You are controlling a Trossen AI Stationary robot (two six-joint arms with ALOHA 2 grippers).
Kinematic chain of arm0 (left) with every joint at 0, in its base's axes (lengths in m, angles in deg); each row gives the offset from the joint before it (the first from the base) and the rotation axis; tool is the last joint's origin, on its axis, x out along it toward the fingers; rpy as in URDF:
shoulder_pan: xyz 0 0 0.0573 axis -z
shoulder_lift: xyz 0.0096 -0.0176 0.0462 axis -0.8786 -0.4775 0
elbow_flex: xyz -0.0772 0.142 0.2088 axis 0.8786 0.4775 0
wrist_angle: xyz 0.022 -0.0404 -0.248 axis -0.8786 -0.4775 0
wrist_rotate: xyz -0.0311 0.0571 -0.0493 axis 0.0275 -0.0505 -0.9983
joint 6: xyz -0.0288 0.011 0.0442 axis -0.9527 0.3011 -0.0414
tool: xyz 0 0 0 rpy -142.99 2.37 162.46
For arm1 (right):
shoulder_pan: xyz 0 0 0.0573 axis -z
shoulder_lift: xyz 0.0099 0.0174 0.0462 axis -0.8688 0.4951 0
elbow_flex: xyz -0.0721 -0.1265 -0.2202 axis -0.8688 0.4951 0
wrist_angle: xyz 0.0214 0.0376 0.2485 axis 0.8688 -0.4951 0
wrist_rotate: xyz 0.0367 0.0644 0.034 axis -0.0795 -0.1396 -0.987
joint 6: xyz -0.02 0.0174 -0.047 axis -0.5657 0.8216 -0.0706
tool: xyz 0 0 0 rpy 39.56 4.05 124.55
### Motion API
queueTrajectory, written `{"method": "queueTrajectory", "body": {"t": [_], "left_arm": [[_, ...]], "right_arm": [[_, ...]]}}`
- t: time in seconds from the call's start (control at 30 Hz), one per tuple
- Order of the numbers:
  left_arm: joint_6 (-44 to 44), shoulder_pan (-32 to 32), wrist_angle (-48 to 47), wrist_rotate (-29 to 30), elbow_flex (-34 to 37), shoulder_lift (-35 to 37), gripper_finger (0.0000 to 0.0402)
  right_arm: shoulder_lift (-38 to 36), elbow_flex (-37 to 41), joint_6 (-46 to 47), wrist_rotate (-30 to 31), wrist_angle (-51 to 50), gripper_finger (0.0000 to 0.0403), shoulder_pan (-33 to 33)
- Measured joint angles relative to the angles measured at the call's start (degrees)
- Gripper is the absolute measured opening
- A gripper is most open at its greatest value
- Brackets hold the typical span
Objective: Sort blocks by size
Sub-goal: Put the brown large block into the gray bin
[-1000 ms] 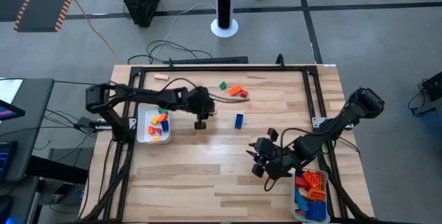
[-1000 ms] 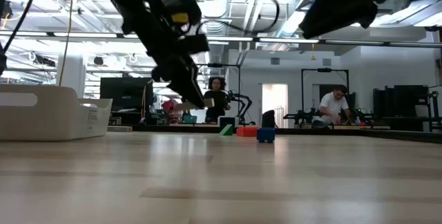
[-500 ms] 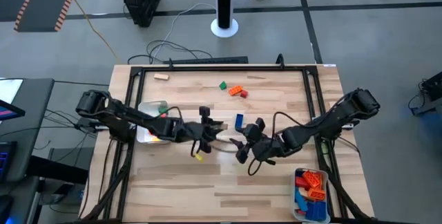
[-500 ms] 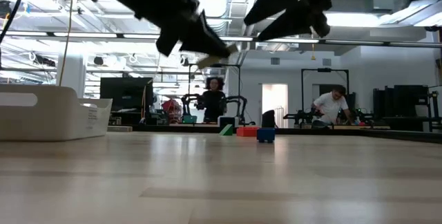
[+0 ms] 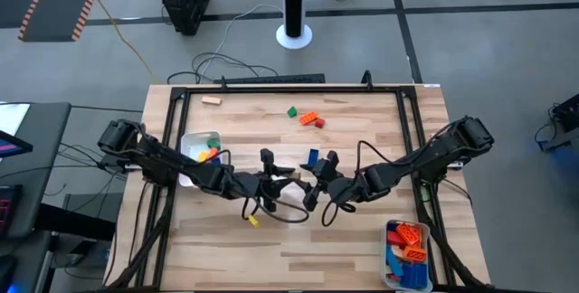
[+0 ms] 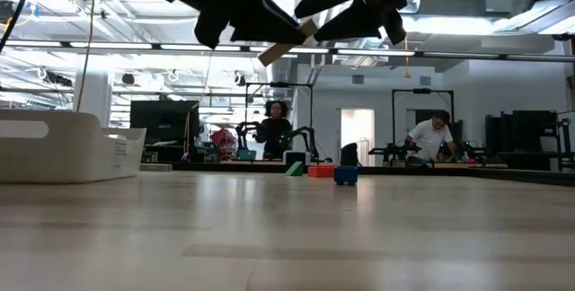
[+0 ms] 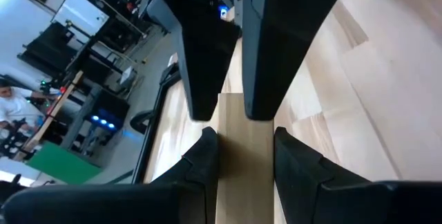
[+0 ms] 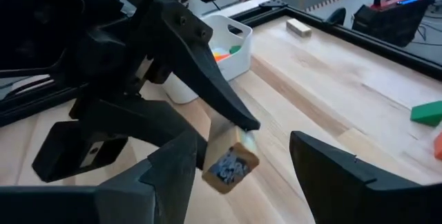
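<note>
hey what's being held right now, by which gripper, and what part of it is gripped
The left gripper holds a tan wooden bar by one end, above the table's middle. The right gripper, open, straddles the bar's free end without holding it.

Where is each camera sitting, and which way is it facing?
High view: above the table, looking down; both arms show, left gripper meeting right gripper.
Low view: at tabletop height, looking level into the room; arms overhead.
Left wrist view: on the left wrist, past its own fingers gripping the tan block.
Right wrist view: on the right wrist, own open fingers flanking it.
Both wrist views share that block.
</note>
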Motion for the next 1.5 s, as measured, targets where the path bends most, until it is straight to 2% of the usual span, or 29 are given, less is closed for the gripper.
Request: {"method": "queueTrajectory", "body": {"t": [0.4, 0.5, 0.7, 0.73, 0.8, 0.87, 0.97, 1.07, 1.2, 1.5], "left_arm": [[8.08, 1.24, 8.45, -0.37, 0.00, 0.00, 0.0095], [8.09, 1.24, 8.58, -0.35, 0.00, 0.00, 0.0095], [8.63, 1.03, 8.41, 0.15, 0.00, 0.00, 0.0095], [7.83, 0.75, 8.39, 0.31, 0.00, 0.00, 0.0095], [6.13, 0.63, 7.73, 0.53, 0.00, 0.00, 0.0119], [4.57, 0.40, 7.10, 0.50, -0.05, 0.04, 0.0166], [2.35, 0.36, 6.34, 0.96, -0.15, 0.15, 0.0237], [1.88, 0.37, 5.22, 3.12, -0.15, 0.13, 0.0282], [1.38, 1.18, 3.71, 5.13, -0.15, 0.26, 0.0294], [-2.58, 2.16, 1.22, 5.38, -0.13, 0.42, 0.0275]], "right_arm": [[0.00, -0.04, -0.76, -2.12, 4.73, 0.0251, 1.96], [0.00, -0.04, -0.92, -2.33, 5.68, 0.0217, 2.34], [-0.01, -0.04, -0.22, -4.75, 5.65, 0.0103, 3.59], [-0.04, -0.04, -0.49, -5.15, 5.43, 0.0100, 3.81], [-0.04, -0.04, -0.65, -6.25, 5.01, 0.0100, 4.45], [0.01, -0.03, -1.15, -7.15, 3.72, 0.0082, 4.85], [0.10, 0.02, -0.89, -7.53, 1.68, 0.0081, 4.93], [-0.64, 0.00, 0.40, -7.99, -2.30, 0.0081, 4.63], [-3.44, 0.00, 4.50, -9.43, -10.69, 0.0081, 3.02], [-10.70, -0.03, 15.22, -9.63, -26.24, 0.0081, -4.30]]}}
